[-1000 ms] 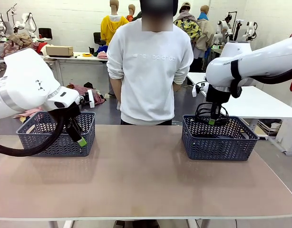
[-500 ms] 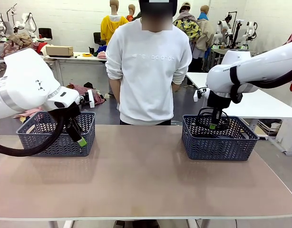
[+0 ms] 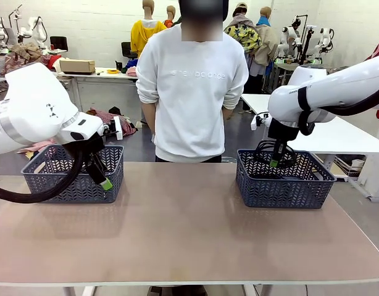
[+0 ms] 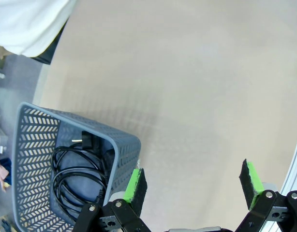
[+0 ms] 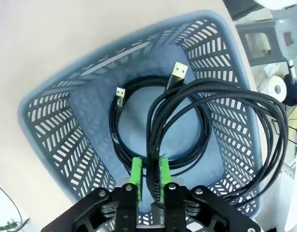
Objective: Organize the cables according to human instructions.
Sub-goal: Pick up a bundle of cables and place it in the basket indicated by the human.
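**Right gripper clamps a cable over the right basket**

The right gripper (image 5: 148, 176) pinches a braided cable coil (image 5: 221, 108) above the right basket (image 5: 56, 140), where another cable (image 5: 124, 125) lies. The left gripper (image 4: 192, 186) hangs spread and empty beside the left basket (image 4: 122, 145), which holds cables (image 4: 73, 174).

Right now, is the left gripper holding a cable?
No: in the left wrist view the left gripper is open over bare tabletop, with the coiled cable lying in the basket.
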Motion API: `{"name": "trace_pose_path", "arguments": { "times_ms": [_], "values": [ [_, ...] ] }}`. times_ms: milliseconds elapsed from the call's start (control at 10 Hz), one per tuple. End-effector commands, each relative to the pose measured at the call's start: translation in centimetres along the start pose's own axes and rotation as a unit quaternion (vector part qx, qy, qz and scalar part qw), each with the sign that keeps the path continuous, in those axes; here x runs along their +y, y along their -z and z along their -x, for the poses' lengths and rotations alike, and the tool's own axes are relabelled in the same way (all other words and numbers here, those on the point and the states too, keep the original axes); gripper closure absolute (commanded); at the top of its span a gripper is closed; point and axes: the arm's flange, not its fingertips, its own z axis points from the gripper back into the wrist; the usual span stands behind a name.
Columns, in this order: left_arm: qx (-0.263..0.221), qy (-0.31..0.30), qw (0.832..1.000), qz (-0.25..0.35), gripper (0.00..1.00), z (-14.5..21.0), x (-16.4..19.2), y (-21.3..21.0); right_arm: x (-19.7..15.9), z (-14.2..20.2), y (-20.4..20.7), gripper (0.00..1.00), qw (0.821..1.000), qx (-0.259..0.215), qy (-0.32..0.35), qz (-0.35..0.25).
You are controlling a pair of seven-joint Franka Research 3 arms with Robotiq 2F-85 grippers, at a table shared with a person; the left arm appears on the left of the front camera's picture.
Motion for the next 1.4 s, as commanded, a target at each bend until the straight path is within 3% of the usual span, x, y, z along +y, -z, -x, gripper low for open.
{"name": "trace_pose_path", "arguments": {
  "times_ms": [0,100,200,300,400,500,600,700,800,1300],
  "values": [
    [0.002,-0.003,1.000,-0.001,0.00,0.1,0.1,-0.2,0.2,0.2,0.1,0.54,1.000,-0.011,0.021,0.000],
    [0.002,-0.003,1.000,-0.001,0.00,0.1,0.1,-0.2,0.2,0.3,-0.1,0.68,1.000,-0.016,0.026,-0.001],
    [0.002,-0.003,1.000,-0.001,0.00,0.1,0.1,-0.2,0.3,0.4,-0.3,0.35,0.999,-0.018,0.036,0.000],
    [0.002,-0.003,1.000,-0.001,0.00,0.1,0.1,-0.2,0.5,0.6,-0.8,0.49,0.999,-0.030,0.035,-0.006],
    [0.002,-0.003,1.000,-0.001,0.00,0.1,0.1,-0.2,0.7,0.9,-1.4,0.16,0.999,-0.029,0.044,-0.004],
    [0.002,-0.003,1.000,-0.001,0.00,0.1,0.1,-0.2,0.9,1.1,-1.7,0.30,0.998,-0.026,0.049,-0.008],
    [0.002,-0.003,1.000,-0.001,0.00,0.1,0.1,-0.2,1.0,1.1,-1.7,0.00,0.998,-0.022,0.054,-0.010],
    [0.002,-0.003,1.000,-0.001,0.00,0.1,0.1,-0.2,1.1,1.0,-1.8,0.11,0.998,-0.021,0.056,-0.012],
    [0.002,-0.003,1.000,-0.001,0.00,0.1,0.1,-0.2,1.1,0.9,-1.8,0.00,0.998,-0.017,0.057,-0.014],
    [0.002,-0.003,1.000,-0.001,0.00,0.1,0.1,-0.2,1.0,0.0,-1.5,0.00,0.998,-0.003,0.061,-0.011]
  ]
}}
